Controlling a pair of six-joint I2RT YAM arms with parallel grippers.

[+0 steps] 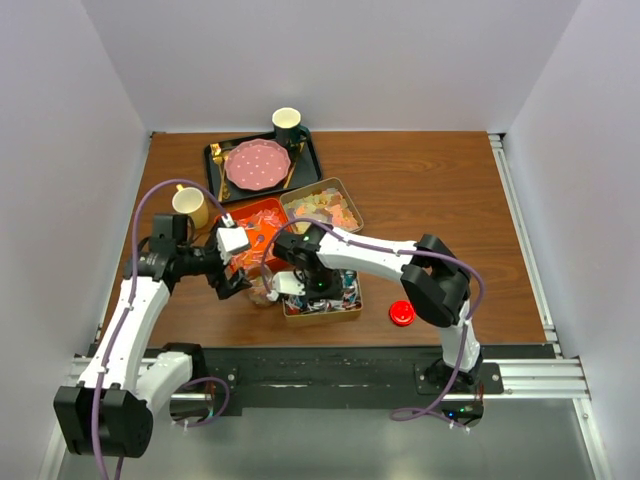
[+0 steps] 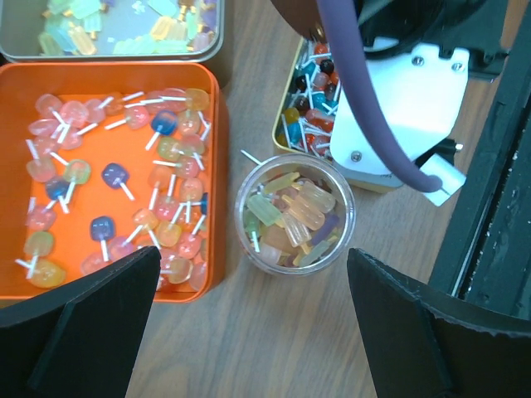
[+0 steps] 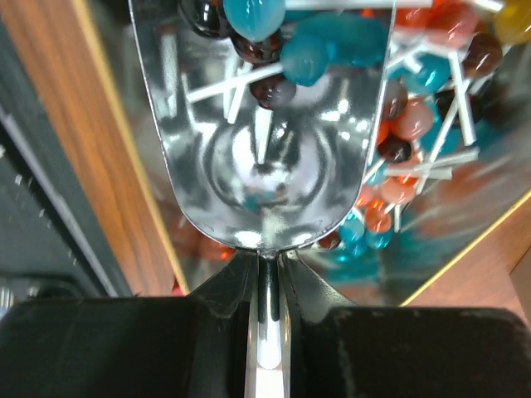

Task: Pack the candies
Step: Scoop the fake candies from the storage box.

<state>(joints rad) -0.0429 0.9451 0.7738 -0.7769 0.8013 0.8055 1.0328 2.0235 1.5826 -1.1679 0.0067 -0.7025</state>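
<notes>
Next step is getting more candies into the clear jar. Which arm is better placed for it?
Right. The right gripper has its jaws shut on the metal scoop, whose bowl lies among the candies in the gold tin beside the jar. The left gripper hangs open and empty over the jar.

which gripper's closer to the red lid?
Right. The right gripper, jaws shut on a scoop, is in the tin beside the lid; the left gripper sits farther left, by the jar.
</notes>
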